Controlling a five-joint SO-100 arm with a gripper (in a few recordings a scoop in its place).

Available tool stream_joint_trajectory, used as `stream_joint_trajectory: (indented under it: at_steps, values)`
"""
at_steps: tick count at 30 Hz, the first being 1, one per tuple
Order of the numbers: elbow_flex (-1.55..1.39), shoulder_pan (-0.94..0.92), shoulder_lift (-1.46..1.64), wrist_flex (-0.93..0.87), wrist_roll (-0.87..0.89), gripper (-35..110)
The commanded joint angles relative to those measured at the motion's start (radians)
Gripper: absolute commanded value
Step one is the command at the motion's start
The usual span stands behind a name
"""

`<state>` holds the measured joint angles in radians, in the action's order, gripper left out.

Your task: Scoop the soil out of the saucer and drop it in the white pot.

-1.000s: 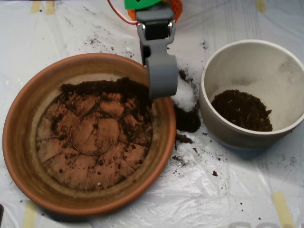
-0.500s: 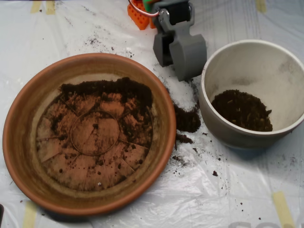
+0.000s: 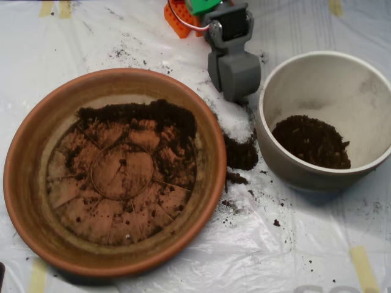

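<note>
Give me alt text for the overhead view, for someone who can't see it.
A grey clamshell scoop hangs between a wide terracotta saucer, thinly smeared with dark crumbly soil, and a deep off-white pot holding a soil mound. Spilled soil dots the white plastic sheet.

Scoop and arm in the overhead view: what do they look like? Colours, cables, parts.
The scoop is a matte grey rounded clamshell on a grey bracket with a dark rectangular inset. Behind it are an orange ribbed plastic part, a green part and a thin red cable.

The wide terracotta clay saucer (image 3: 24,183) looks matt and rough; the cream round pot (image 3: 366,79) smooth; the grey plastic scoop (image 3: 235,76) matt; crumbly dark soil (image 3: 153,116); glossy crinkled plastic sheet (image 3: 293,244).
</note>
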<state>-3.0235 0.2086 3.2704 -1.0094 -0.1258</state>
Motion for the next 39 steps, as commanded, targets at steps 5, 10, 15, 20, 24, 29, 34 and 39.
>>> stream_joint_trajectory:
  at_steps: [5, 10, 15, 20, 24, 29, 34, 39]
  values:
    - [-0.06, -0.044, 0.078, 0.066, 0.037, 1]
    - [-0.06, -0.067, 0.078, 0.066, 0.051, 3]
    - [-0.06, -0.071, 0.078, 0.066, 0.057, 7]
    - [-0.06, -0.071, 0.078, 0.066, 0.058, 2]
    - [-0.06, -0.071, 0.078, 0.066, 0.058, 1]
    - [-0.06, -0.071, 0.078, 0.066, 0.058, 1]
    - [-0.06, -0.071, 0.078, 0.066, 0.058, 0]
    - [-0.06, -0.071, 0.078, 0.066, 0.058, 0]
